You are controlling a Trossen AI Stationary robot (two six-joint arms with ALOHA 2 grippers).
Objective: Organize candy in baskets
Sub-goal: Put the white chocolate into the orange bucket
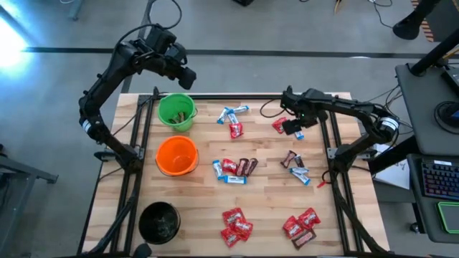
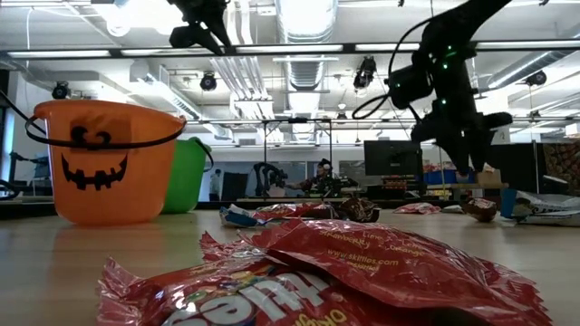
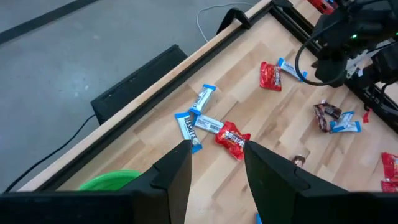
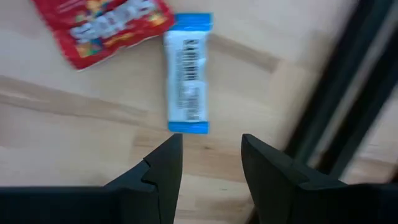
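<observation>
Readable on the nearest red wrapper (image 2: 362,263) in the low view: "skittles". Scattered over the wooden table (image 1: 265,215): glossy red, blue-and-white and dark brown candy (image 1: 233,170). Standing along the left edge: green basket (image 1: 176,112) with something dark inside, orange basket (image 1: 176,155) bearing a black pumpkin face, black basket (image 1: 159,222). Left gripper (image 3: 216,163) raised above the green basket, fingers parted, holding nothing. Right gripper (image 4: 211,155) parted too, empty, just above a blue-and-white bar (image 4: 186,74) beside a red packet (image 4: 102,25).
</observation>
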